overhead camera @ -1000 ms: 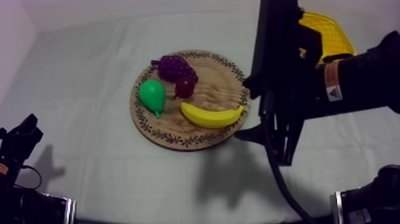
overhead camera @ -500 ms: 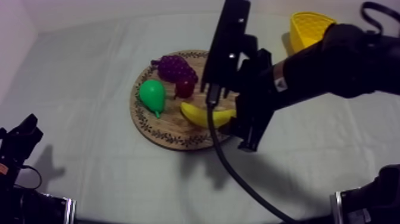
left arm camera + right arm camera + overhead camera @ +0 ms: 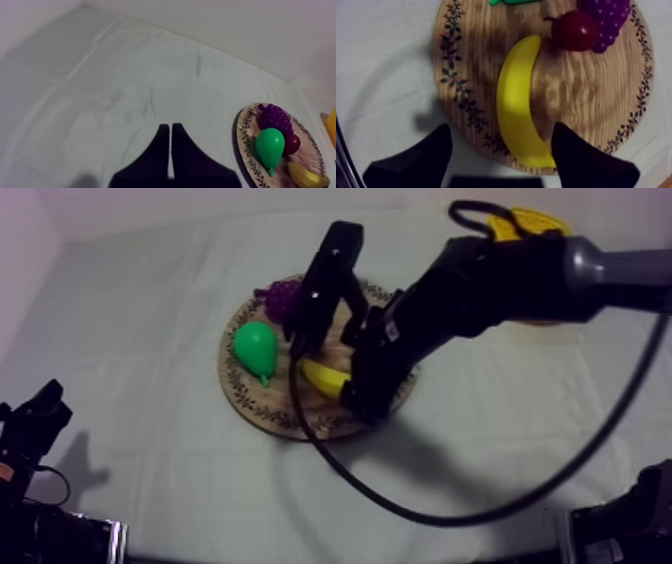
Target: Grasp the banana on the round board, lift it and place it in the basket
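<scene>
The desk (image 3: 150, 478) held one round wooden board (image 3: 266, 404) and one yellow basket (image 3: 537, 224) at its far right. On the board lay four toy fruits: one banana (image 3: 518, 105), one pear (image 3: 256, 348), one bunch of grapes (image 3: 281, 295) and one small red fruit (image 3: 577, 30). There were two pincers. The right pincer (image 3: 498, 161) hung released over the board, its fingers spread either side of the banana's near end. The left pincer (image 3: 171, 150) sat clenched on nothing, low at the desk's left. A second earlier the right arm had stood beside the board's right edge; since then it had swung over the banana, hiding part of it from above. The fruit had not shifted.
</scene>
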### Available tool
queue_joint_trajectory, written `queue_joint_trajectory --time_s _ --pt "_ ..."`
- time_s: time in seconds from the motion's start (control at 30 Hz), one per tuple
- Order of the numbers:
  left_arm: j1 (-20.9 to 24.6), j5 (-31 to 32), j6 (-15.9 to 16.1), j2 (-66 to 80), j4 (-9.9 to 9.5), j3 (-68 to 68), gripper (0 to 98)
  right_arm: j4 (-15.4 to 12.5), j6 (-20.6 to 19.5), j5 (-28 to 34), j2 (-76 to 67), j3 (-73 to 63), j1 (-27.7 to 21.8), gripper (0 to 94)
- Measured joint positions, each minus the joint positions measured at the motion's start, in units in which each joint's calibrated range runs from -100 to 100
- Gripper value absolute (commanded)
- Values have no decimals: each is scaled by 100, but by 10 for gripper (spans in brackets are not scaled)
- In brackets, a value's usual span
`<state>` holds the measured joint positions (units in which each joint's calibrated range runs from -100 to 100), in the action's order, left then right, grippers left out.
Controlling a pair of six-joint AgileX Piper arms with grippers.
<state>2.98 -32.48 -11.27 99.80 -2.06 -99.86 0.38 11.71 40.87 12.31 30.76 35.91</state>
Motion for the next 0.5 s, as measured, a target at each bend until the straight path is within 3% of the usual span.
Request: queue_joint_trajectory --time_s 0.3,0.5 --pt "0 0 0 0 0 0 1 -38 84 -127 907 -481 -125 545" --pt "0 0 0 0 0 0 1 -345 354 -240 1153 -549 -214 522"
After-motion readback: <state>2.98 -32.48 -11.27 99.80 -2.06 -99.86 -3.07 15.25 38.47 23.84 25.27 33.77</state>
